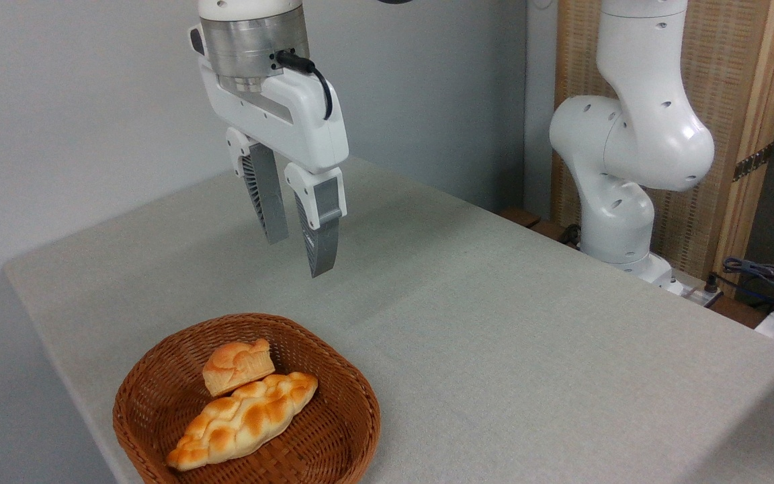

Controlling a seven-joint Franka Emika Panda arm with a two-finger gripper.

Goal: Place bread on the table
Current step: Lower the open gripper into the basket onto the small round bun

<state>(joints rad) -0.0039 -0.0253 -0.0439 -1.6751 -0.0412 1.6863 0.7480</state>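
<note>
Gripper hangs high above the table, fingers pointing down w/ a wide gap between them, nothing held. It sits up and behind the wicker basket, well apart from it.

The bread, a small knotted golden bun, is in the basket, back-left of centre, tipped a bit and leaning on the long braided loaf that lies diagonally in front of it. The two touch.

Step in hand, as I read it: the approach to the pick, not yet begun. To do it well:
- Bring the gripper over the bun first, then go straight down; a slanted descent risks clipping the basket rim.
- Have the jaws wide enough for the bun before descent; the angle makes the present gap hard to judge against it.
- Turn the wrist so one finger goes into the free space behind the bun and neither lands on the loaf.
- Grip at mid-height, gently; it's tilted, so may roll.
- Lift clear of the rim before moving out to bare cloth on the right.
</note>
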